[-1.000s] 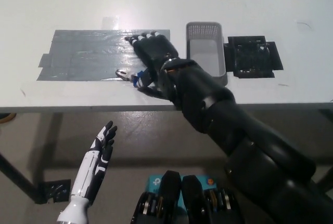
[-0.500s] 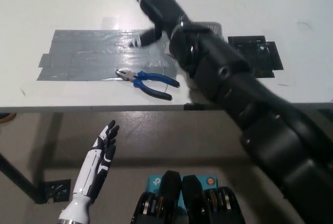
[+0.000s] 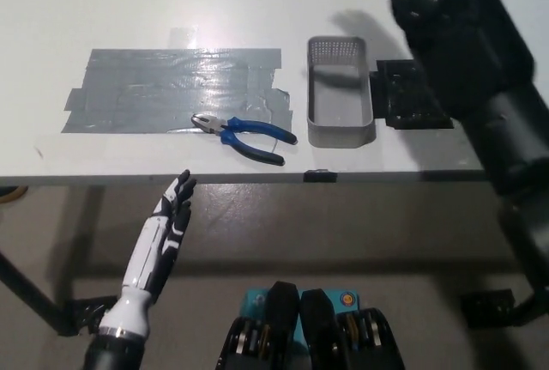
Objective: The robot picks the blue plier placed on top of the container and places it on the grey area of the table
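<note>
**Pliers lie on the table, black arm lifted away**

Half a second ago the black right hand hovered over the far edge of the grey area, and one second ago it covered the pliers near the table front. Now the right arm (image 3: pixel 467 52) has risen up to the top right of the picture, and the hand itself is out of the picture, so its state cannot be told. The arm now crosses over the black mat (image 3: pixel 413 95), which is partly hidden. The container, hidden behind the arm before, shows fully again.

The grey container (image 3: pixel 340 132) stands on the white table (image 3: pixel 129 1), just to the right of the grey area (image 3: pixel 163 87) and touching the black mat on its other side. Nothing can be seen inside it.

The blue plier (image 3: pixel 244 136) lies flat near the front edge of the table, in the same place as half a second ago. Its metal jaws rest on the lower right part of the grey area, and its blue handles reach to the right onto the white surface, toward the container.

The white left hand (image 3: pixel 165 228) is moving forward in the air toward the table edge at the lower left, released, with the fingers stretched and holding nothing. The plier is well apart from it, up on the table.
</note>
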Available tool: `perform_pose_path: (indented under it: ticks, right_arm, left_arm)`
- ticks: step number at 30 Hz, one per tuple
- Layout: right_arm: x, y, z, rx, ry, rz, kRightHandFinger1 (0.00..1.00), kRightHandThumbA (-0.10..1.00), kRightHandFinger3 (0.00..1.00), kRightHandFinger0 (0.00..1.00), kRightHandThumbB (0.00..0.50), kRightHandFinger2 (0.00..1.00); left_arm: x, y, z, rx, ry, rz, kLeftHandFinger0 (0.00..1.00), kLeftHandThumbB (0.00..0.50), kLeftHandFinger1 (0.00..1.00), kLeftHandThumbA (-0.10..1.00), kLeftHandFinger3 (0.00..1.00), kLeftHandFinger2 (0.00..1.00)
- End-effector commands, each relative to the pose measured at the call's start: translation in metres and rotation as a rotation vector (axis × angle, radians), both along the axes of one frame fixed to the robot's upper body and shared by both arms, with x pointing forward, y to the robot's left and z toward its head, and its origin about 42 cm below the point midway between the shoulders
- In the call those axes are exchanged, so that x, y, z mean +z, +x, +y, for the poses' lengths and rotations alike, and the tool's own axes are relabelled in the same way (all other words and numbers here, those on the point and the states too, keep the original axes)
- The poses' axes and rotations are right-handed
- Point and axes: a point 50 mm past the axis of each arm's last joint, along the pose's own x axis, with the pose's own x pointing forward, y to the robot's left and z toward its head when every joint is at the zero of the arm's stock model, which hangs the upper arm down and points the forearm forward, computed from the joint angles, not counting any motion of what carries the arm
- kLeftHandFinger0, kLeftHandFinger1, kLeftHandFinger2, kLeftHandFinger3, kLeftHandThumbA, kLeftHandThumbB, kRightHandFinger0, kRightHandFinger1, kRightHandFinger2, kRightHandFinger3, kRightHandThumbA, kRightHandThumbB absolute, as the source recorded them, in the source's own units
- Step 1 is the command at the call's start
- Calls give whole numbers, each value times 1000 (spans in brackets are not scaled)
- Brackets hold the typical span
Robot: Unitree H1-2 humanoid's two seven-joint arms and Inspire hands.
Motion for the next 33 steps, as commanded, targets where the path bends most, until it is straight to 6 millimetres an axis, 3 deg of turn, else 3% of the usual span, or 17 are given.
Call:
perform_pose_path:
  ticks: [1, 2, 3, 4, 8, 10, 14, 15, 16, 19, 20, 23, 26, 27, 28, 30, 33]
  right_arm:
    - [76, -97, -95, 84, 203, -276, 1000, 1000, 1000, 1000, 321, 1000]
    - [67, -113, -107, 69, 221, -289, 1000, 1000, 1000, 1000, 333, 1000]
    - [68, -114, -108, 67, 222, -291, 1000, 1000, 1000, 1000, 335, 1000]
    - [57, -131, -121, 80, 259, -328, 1000, 1000, 1000, 1000, 331, 1000]
    - [36, -161, -142, 71, 250, -358, 1000, 1000, 1000, 1000, 293, 1000]
    - [29, -175, -156, 69, 251, -385, 1000, 1000, 1000, 1000, 307, 1000]
    - [29, -177, -157, 70, 253, -382, 1000, 1000, 1000, 1000, 306, 1000]
    - [11, -204, -172, 53, 299, -414, 1000, 1000, 1000, 1000, 282, 1000]
    - [-2, -214, -172, 55, 335, -402, 1000, 1000, 1000, 1000, 239, 1000]
    - [-19, -226, -168, 94, 432, -377, 1000, 1000, 1000, 1000, 201, 1000]
    - [-51, -236, -157, 135, 562, -304, 1000, 1000, 1000, 1000, 199, 1000]
    - [-101, -246, -139, 113, 629, -205, 1000, 1000, 1000, 1000, 178, 1000]
    - [-101, -248, -139, 113, 632, -201, 1000, 1000, 1000, 1000, 176, 1000]
    - [-135, -245, -130, 109, 681, -104, 1000, 1000, 1000, 1000, 132, 1000]
    - [-202, -246, -109, 102, 768, 84, 1000, 1000, 1000, 1000, 96, 1000]
    - [-236, -243, -97, 98, 789, 204, 1000, 1000, 1000, 1000, 105, 1000]
    - [-239, -242, -96, 101, 793, 214, 1000, 1000, 1000, 1000, 103, 1000]
  left_arm:
    - [39, 39, 5, 11, -47, -132, 1000, 159, 1000, 1000, 1000, 1000]
    - [40, 41, 5, 8, -49, -135, 1000, 149, 1000, 1000, 1000, 1000]
    - [41, 42, 5, 8, -49, -137, 1000, 147, 1000, 1000, 1000, 1000]
    - [42, 48, 7, 12, -44, -145, 1000, 133, 1000, 1000, 1000, 1000]
    - [48, 57, 6, 11, -50, -151, 1000, 98, 1000, 1000, 1000, 1000]
    - [52, 62, 5, 11, -50, -150, 1000, 101, 1000, 1000, 1000, 1000]
    - [53, 64, 5, 11, -51, -151, 1000, 98, 1000, 1000, 1000, 1000]
    - [54, 65, 7, 4, -65, -139, 1000, 102, 1000, 1000, 1000, 1000]
    - [53, 62, 7, 1, -68, -133, 1000, 92, 1000, 1000, 1000, 1000]
    - [49, 60, 9, 4, -69, -132, 1000, 90, 1000, 1000, 1000, 1000]
    - [42, 51, 10, 11, -70, -121, 1000, 90, 1000, 1000, 1000, 1000]
    - [30, 38, 12, 21, -64, -97, 1000, 91, 1000, 1000, 1000, 1000]
    - [30, 38, 13, 21, -65, -96, 1000, 90, 1000, 1000, 1000, 1000]
    - [25, 33, 14, 20, -64, -84, 1000, 90, 1000, 1000, 1000, 1000]
    - [16, 23, 16, 21, -64, -58, 1000, 90, 1000, 1000, 1000, 1000]
    - [12, 20, 15, 26, -71, -51, 1000, 94, 1000, 1000, 1000, 1000]
    - [12, 19, 15, 26, -72, -52, 1000, 94, 1000, 1000, 1000, 1000]
